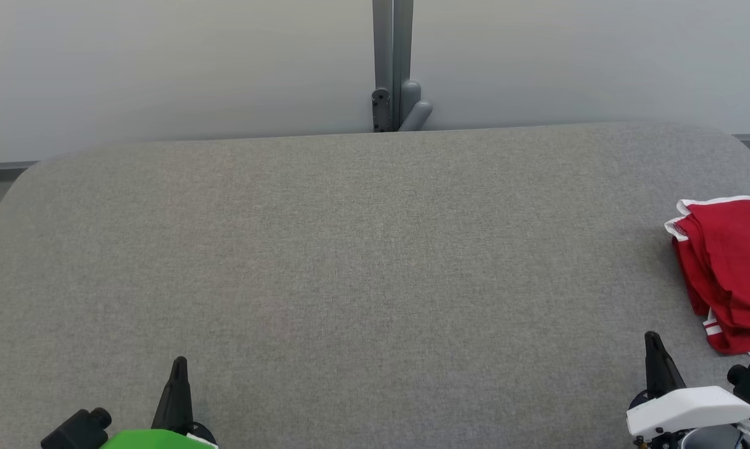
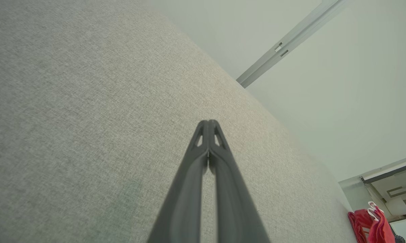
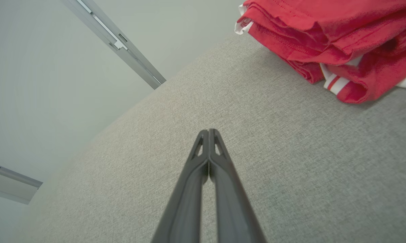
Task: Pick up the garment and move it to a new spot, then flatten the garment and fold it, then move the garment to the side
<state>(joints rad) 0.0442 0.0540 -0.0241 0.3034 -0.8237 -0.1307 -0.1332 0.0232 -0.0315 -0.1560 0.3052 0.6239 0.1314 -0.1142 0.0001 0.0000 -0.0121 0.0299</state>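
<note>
Centrally in each wrist view, the arm's own two dark fingers meet at their tips. Left gripper (image 1: 180,363): fully closed, nothing between the fingers, at the lower left of the head view above a green wrist cover (image 1: 153,439). Right gripper (image 1: 652,338): likewise closed and holding nothing, at the lower right of the head view above a white wrist housing (image 1: 687,408). Both point across the padded grey table (image 1: 362,249); whether either tip touches the fabric cannot be told. Garment (image 1: 730,268): red with white trim and stripes, folded into a layered stack, lying flat at the table's right edge, partly cut off by the head view's border. It lies near the right gripper, ahead and to its right, apart from the fingers, and well apart from the left gripper. Background: pale wall (image 1: 163,62) behind the table, with an upright grey post (image 1: 392,56) at its middle.
</note>
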